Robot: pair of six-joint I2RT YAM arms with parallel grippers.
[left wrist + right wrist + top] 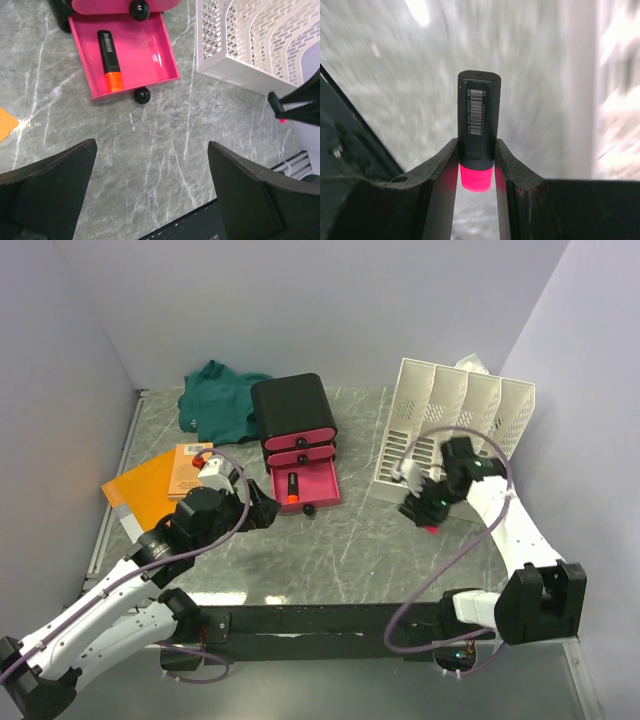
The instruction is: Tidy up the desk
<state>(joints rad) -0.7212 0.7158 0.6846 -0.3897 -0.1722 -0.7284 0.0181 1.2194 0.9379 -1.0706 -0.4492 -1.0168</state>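
Note:
The grey-green marble desk (330, 550) holds a black drawer box (293, 410) with pink fronts; its bottom drawer (150, 55) is pulled open with a black and orange marker (110, 60) inside. My right gripper (428, 517) is shut on a black marker with a pink cap (478, 135), held above the desk in front of the white file rack (450, 420). The marker's pink end also shows in the left wrist view (281, 119). My left gripper (150, 195) is open and empty over bare desk, just left of the open drawer.
A teal cloth (220, 398) lies at the back left. An orange folder (150, 485) and an orange notebook (190, 468) lie at the left. The black front rail (320, 622) runs along the near edge. Walls close in left, back and right.

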